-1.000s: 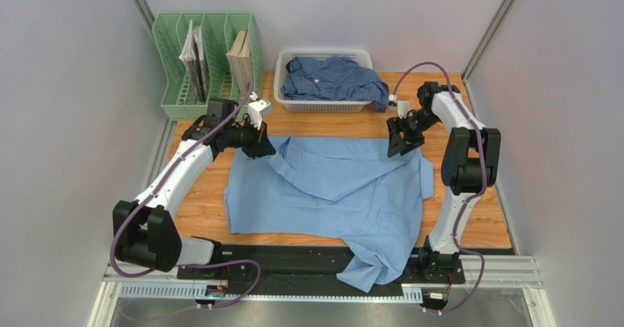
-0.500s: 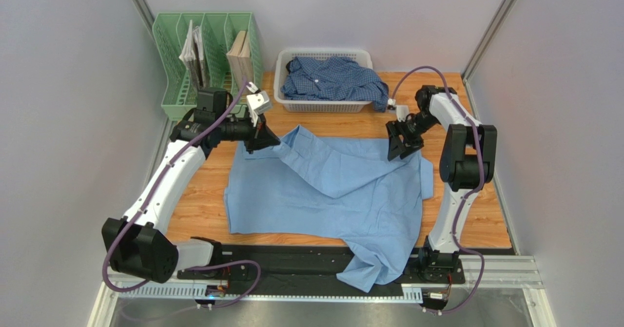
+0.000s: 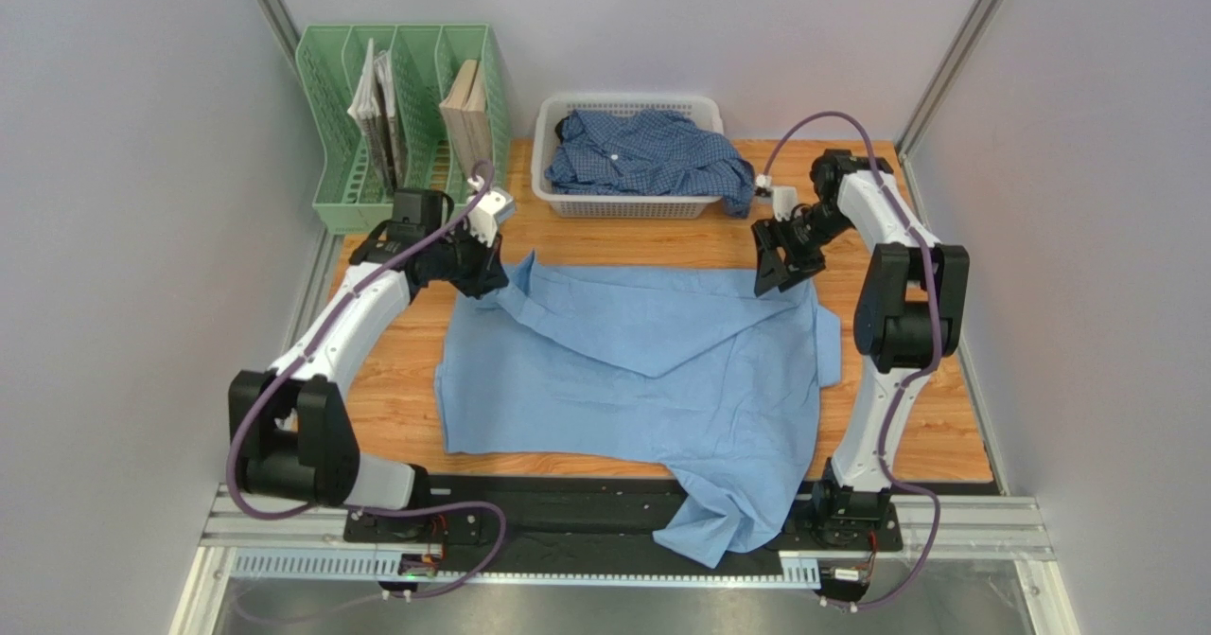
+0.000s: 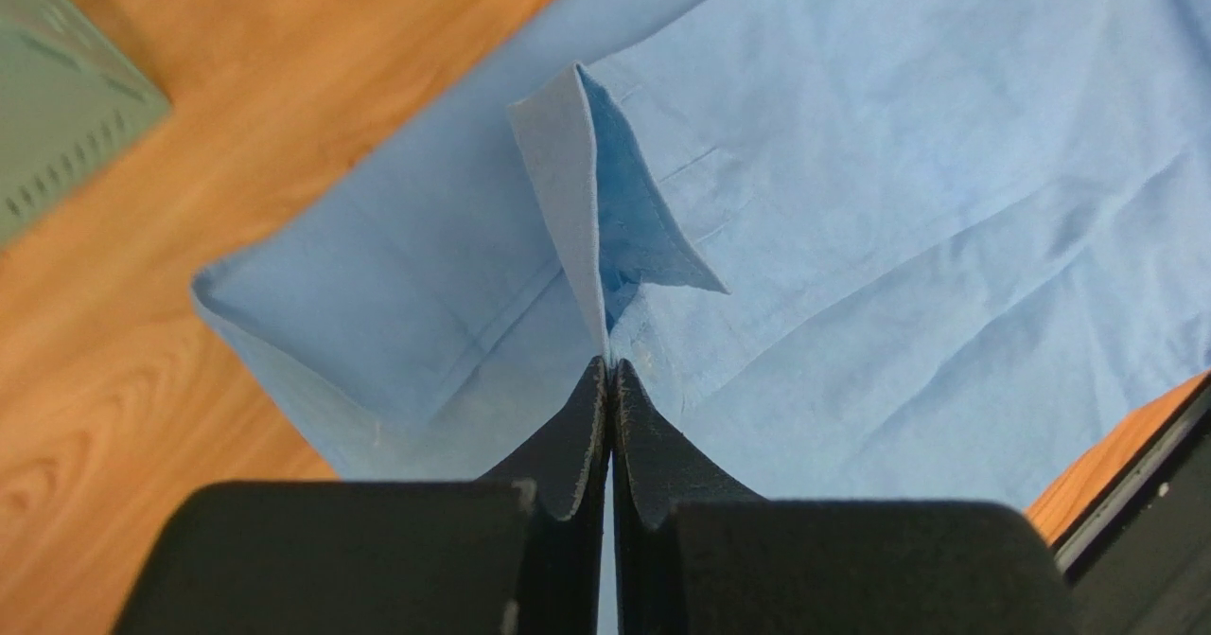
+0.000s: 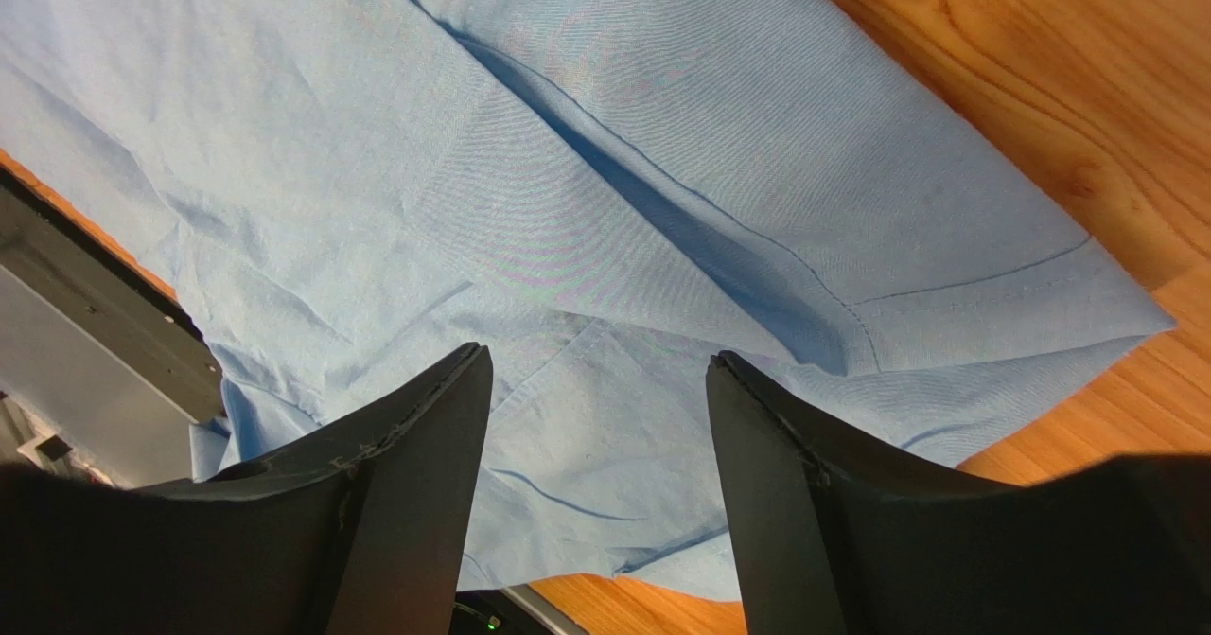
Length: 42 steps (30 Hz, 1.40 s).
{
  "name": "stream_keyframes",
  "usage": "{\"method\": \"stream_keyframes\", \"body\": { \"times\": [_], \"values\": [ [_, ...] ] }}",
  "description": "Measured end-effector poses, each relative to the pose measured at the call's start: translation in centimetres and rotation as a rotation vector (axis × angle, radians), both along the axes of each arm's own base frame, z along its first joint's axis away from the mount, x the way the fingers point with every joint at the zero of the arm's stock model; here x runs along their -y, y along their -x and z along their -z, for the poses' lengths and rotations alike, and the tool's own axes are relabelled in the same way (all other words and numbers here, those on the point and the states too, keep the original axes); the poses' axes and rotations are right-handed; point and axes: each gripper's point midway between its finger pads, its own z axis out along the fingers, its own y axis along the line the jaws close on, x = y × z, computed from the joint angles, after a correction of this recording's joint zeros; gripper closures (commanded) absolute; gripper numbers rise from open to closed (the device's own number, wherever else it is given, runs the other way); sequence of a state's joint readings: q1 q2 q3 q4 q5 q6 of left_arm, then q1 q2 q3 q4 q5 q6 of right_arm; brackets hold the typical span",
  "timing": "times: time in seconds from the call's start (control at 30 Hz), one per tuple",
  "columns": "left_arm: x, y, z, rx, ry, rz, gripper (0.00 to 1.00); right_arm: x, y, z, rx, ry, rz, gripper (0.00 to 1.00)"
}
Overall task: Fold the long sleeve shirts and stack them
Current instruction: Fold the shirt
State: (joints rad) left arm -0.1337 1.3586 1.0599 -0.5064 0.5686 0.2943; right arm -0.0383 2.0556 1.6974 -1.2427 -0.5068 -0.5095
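The light sky-blue long sleeve shirt (image 3: 640, 380) lies spread on the wooden table, one part hanging over the near edge. My left gripper (image 3: 488, 272) is shut on a folded edge of that shirt at its far left corner. In the left wrist view the cloth (image 4: 881, 209) rises in a ridge straight into the closed gripper (image 4: 609, 368). My right gripper (image 3: 772, 269) hovers open over the shirt's far right corner (image 5: 569, 167), with nothing between its fingers (image 5: 427, 436). The darker checked shirt (image 3: 647, 153) lies bunched in the white basket.
The white slotted basket (image 3: 633, 209) stands at the back centre of the table (image 3: 384, 394). A green file rack (image 3: 334, 167) with books stands at the back left. Grey walls close in both sides, and a black rail (image 3: 569, 500) runs along the near edge.
My left gripper has pulled the held shirt corner back and to the left. The right gripper has shifted slightly toward the back, staying open.
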Motion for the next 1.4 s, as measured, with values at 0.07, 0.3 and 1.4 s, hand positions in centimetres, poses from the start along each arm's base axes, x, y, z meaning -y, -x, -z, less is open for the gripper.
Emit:
{"method": "stream_keyframes", "body": {
  "times": [0.07, 0.3, 1.4],
  "values": [
    [-0.6, -0.1, 2.6, -0.08, -0.038, -0.032, 0.82, 0.0, -0.1, -0.4, 0.014, 0.001, 0.0, 0.39],
    [-5.1, 0.9, 8.1, -0.299, -0.172, -0.196, 0.29, -0.2, 1.2, -2.3, 0.04, 0.014, -0.01, 0.42],
    [-2.2, 2.7, 5.2, -0.209, -0.336, 0.268, 0.31, 3.8, 1.3, -2.5, 0.203, 0.166, -0.165, 0.2]
  ]
}}
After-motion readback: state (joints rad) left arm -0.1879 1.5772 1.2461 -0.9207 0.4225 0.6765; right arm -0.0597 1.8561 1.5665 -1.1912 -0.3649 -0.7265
